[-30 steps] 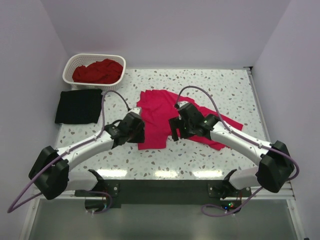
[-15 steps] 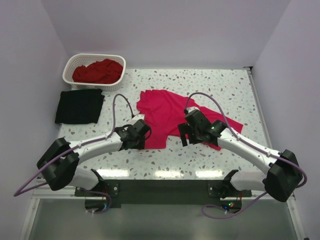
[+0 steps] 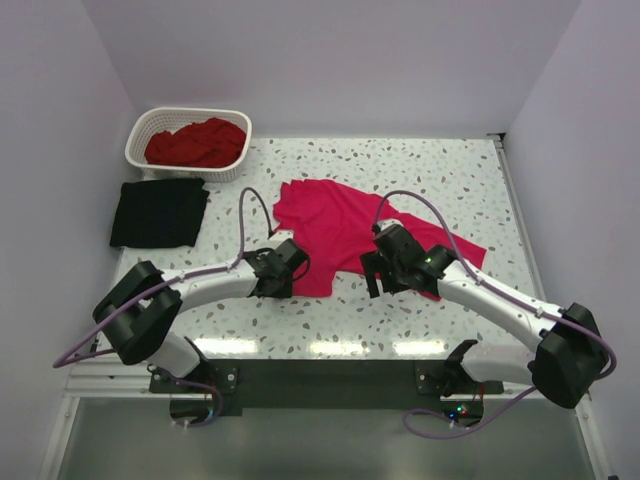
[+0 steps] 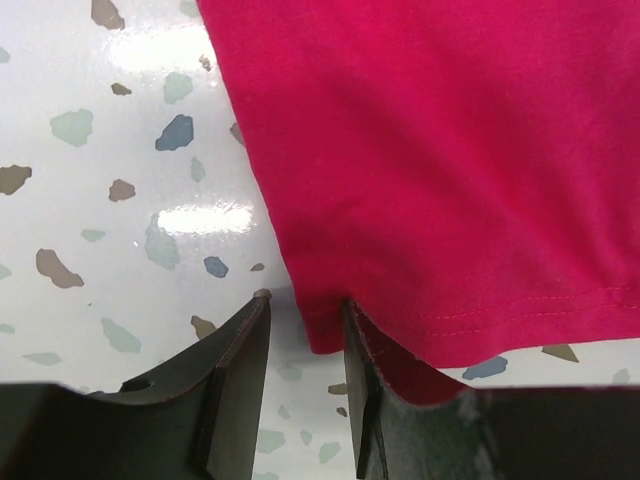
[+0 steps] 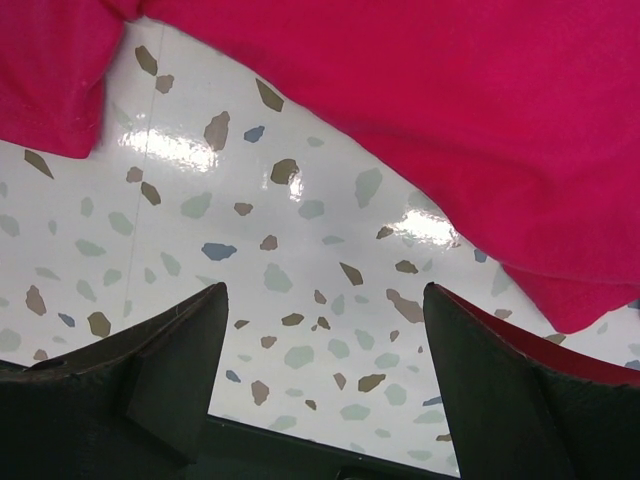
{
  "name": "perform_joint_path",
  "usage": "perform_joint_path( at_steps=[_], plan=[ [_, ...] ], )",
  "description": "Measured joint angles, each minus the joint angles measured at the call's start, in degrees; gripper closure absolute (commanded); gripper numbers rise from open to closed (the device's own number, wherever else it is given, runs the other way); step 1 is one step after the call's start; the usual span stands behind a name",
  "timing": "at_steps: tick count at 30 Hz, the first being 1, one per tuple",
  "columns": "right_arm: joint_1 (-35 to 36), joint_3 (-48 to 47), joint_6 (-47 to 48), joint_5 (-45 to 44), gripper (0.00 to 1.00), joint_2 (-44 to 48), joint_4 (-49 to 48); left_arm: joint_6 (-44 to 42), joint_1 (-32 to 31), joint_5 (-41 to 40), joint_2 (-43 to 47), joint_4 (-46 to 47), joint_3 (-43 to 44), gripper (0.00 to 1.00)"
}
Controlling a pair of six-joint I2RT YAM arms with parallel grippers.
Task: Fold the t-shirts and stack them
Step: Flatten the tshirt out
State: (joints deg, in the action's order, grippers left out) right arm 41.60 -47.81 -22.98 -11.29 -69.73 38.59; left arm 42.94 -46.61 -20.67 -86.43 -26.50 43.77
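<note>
Pinkish-red t-shirt (image 3: 325, 225), black t-shirt (image 3: 158, 212), dark-red t-shirt (image 3: 195, 143), white basket (image 3: 137, 148), speckled table (image 3: 450, 170).

I get bright even overhead light, faint soft shadows, three white glare bars along the near edge of the table (image 3: 450, 180), glare blotches on it in both wrist views, top view sharp, wrist views dim and soft at bottom

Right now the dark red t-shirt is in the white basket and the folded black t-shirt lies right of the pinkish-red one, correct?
No: the top view shows the folded black t-shirt left of the pinkish-red t-shirt. The dark red t-shirt is indeed in the white basket.
</note>
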Motion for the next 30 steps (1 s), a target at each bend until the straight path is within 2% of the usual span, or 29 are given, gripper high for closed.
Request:
perform_joint_path(
  at_steps=[6,7,9,10,11,15,18,25,30],
  plan=[
    [0.0,0.2,-0.1,-0.1,0.18,0.1,0.0,0.2,0.0,1.4,-0.8,1.6,0.4,0.74],
    [-0.1,0.2,-0.1,-0.2,0.18,0.1,0.0,0.5,-0.1,1.6,-0.8,1.8,0.3,0.81],
    [-0.1,0.3,-0.1,-0.6,0.18,0.1,0.0,0.9,-0.1,1.8,-0.8,2.2,0.2,0.89],
    [-0.2,0.2,-0.1,-0.9,0.18,0.1,0.0,1.0,-0.1,1.9,-0.8,2.5,0.2,0.98],
    [-0.3,0.2,-0.1,-1.1,0.18,0.1,0.0,1.0,-0.1,1.9,-0.7,2.6,0.1,1.0],
    [-1.6,0.3,-0.2,-1.8,0.18,0.1,0.4,1.0,0.2,1.3,-0.5,2.3,0.1,1.0],
    [-5.3,0.3,-0.2,-1.0,0.19,-0.3,0.5,-0.7,2.2,1.2,0.5,-0.3,0.2,1.0],
    [-19.4,1.4,-1.2,1.8,0.27,-3.2,-0.8,-9.1,16.5,-0.4,7.8,-4.9,4.2,1.0],
    [-26.6,2.3,-2.8,2.1,0.28,-3.3,-0.9,-14.6,20.6,-0.2,11.1,-4.3,7.8,1.0]
  ],
)
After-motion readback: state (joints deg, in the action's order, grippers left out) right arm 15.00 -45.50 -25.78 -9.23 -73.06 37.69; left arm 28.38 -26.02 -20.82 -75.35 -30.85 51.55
